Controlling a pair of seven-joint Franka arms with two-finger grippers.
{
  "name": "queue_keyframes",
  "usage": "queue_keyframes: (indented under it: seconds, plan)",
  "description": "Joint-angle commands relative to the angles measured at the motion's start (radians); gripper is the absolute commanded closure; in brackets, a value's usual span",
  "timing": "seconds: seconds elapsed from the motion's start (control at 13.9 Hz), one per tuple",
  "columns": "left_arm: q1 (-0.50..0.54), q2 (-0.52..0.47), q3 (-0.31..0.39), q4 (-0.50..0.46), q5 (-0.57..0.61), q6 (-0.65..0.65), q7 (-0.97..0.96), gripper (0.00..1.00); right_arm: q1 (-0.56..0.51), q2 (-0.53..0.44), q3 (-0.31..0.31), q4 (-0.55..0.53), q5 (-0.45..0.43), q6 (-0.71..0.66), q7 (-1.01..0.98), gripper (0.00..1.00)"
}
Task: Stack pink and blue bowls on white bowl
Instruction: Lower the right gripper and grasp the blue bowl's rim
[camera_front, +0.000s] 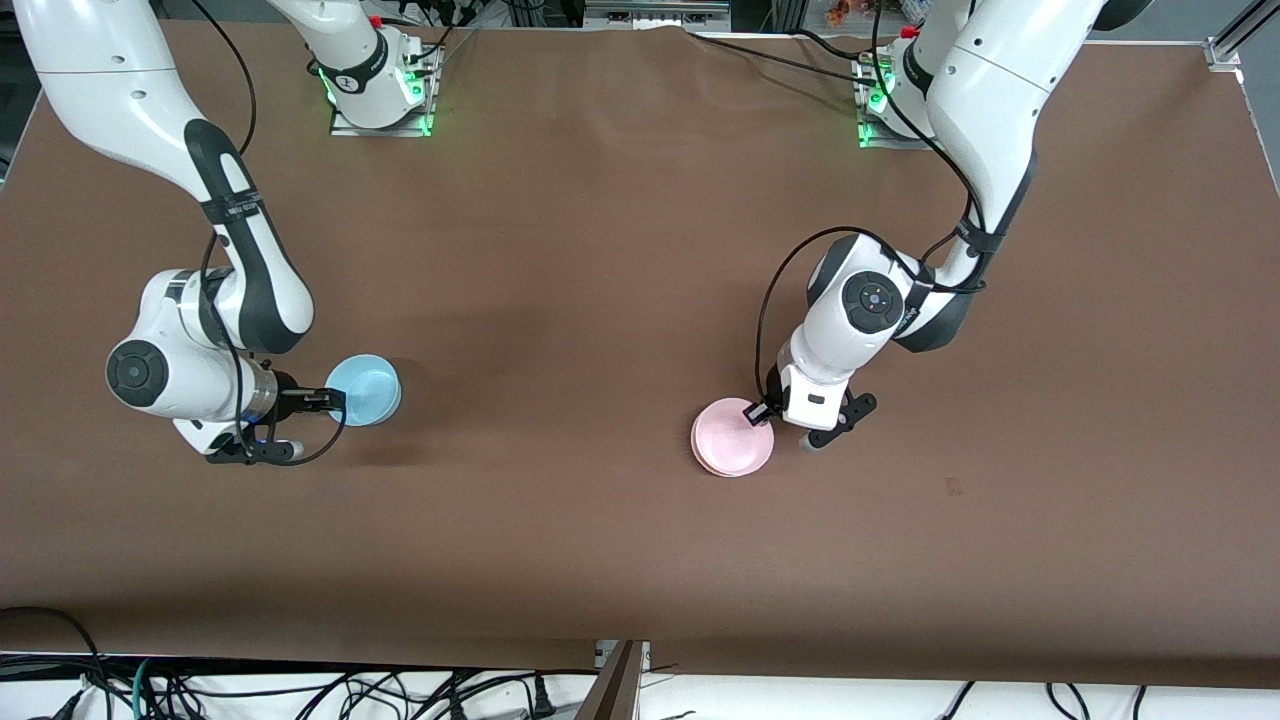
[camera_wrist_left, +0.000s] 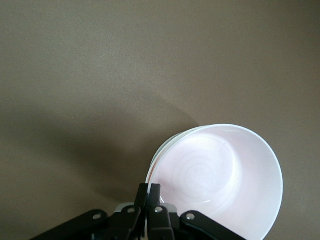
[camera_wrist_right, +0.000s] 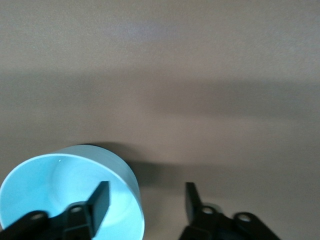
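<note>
The pale pink bowl (camera_front: 733, 440) sits nested in the white bowl, of which only a thin rim (camera_wrist_left: 155, 157) shows under it. This stack is on the table toward the left arm's end. My left gripper (camera_front: 760, 412) is shut on the pink bowl's rim (camera_wrist_left: 215, 180), and its fingertips (camera_wrist_left: 149, 187) pinch the edge. The light blue bowl (camera_front: 365, 390) stands alone toward the right arm's end. My right gripper (camera_front: 322, 425) is open and straddles the blue bowl's wall (camera_wrist_right: 75, 190), one finger (camera_wrist_right: 100, 200) over the inside and the other outside.
The brown table cloth (camera_front: 560, 300) lies bare between the two bowls. Both arm bases stand on mounts at the table's edge farthest from the front camera. Cables hang below the nearest edge.
</note>
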Motion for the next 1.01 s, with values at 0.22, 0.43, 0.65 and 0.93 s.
queue_keyframes:
  seconds: [0.22,0.43,0.65,0.93]
  plan:
    - [-0.019,0.008,0.014,0.003,0.03,0.029,-0.046,0.85,0.022,-0.012,0.013,-0.025,0.014,0.005,0.092,1.0]
    - [-0.016,0.003,0.016,0.013,0.03,0.029,-0.046,0.44,0.022,-0.02,0.019,-0.006,0.014,-0.019,0.083,1.0]
    - [-0.004,-0.007,0.017,0.022,0.031,0.027,-0.038,0.53,0.022,-0.035,0.062,0.036,0.016,-0.076,0.084,1.0]
    - [0.004,-0.012,0.019,0.022,0.031,0.026,-0.033,1.0,0.026,-0.052,0.176,0.078,0.089,-0.104,0.222,1.0]
